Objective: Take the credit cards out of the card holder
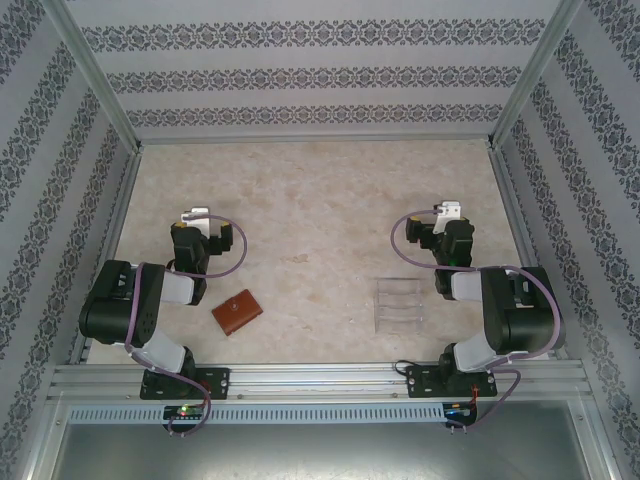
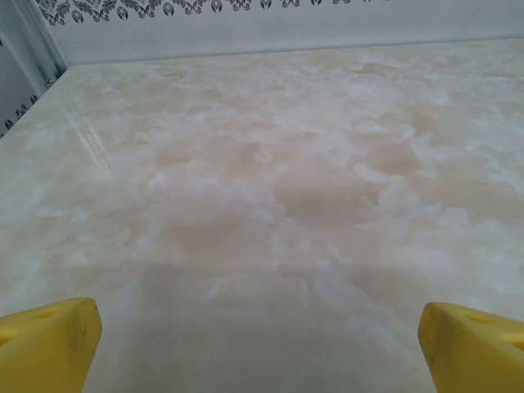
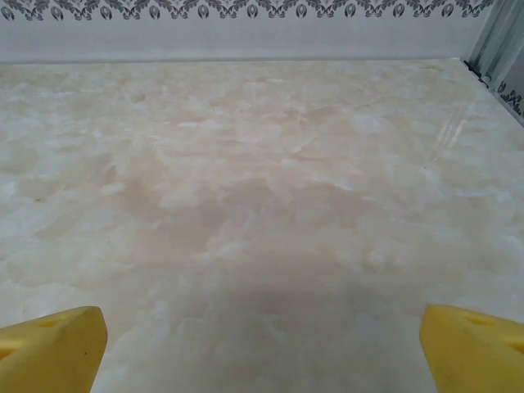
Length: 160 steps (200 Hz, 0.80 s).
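While nothing was yet grasped, holdings stood thus. Item: left fingers [image 2: 49, 340] were wide apart and empty above the bare worktop [image 2: 270, 164], ready for a first grasp. Item: card holder [image 1: 237, 312] lay closed just beside the left arm [image 1: 130, 305], cards judged inside. Item: clear rack [image 1: 397, 303] stood near the right arm [image 1: 515, 315]. Item: right fingers [image 3: 471, 344] were wide apart, empty.

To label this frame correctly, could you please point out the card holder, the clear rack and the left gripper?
card holder [image 1: 237, 312]: top view, middle of its brown cover.
clear rack [image 1: 397, 303]: top view, its middle slots.
left gripper [image 2: 260, 348]: left wrist view, midway between its yellow fingertips.
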Each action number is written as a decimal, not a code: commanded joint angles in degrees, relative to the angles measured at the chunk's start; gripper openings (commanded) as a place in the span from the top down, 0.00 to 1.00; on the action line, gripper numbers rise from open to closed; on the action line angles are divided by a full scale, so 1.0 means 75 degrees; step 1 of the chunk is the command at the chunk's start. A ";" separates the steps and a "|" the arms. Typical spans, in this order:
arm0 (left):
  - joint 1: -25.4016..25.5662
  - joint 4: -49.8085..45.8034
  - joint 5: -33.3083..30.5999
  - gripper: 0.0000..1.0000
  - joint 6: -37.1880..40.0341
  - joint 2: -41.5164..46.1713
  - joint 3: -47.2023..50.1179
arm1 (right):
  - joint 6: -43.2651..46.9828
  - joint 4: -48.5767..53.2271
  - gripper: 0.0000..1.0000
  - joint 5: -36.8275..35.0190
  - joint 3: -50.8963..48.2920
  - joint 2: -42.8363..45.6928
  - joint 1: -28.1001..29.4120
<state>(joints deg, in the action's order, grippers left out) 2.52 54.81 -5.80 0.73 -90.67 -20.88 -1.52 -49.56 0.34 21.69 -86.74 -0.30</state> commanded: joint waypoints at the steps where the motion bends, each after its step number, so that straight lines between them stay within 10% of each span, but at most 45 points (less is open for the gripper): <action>1: -0.0020 0.0180 0.0118 0.00 0.0084 -0.0027 -0.0010 | -0.0047 -0.0113 0.02 0.0318 0.0094 0.0042 -0.0031; 160: 0.0015 0.0545 0.0907 0.00 0.0429 0.0019 0.0229 | -0.0048 -0.0107 0.02 0.0275 0.0090 0.0034 -0.0021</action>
<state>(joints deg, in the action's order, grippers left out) 2.52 57.06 0.25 3.09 -90.67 -18.61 -1.52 -49.56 1.19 21.69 -86.74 -0.27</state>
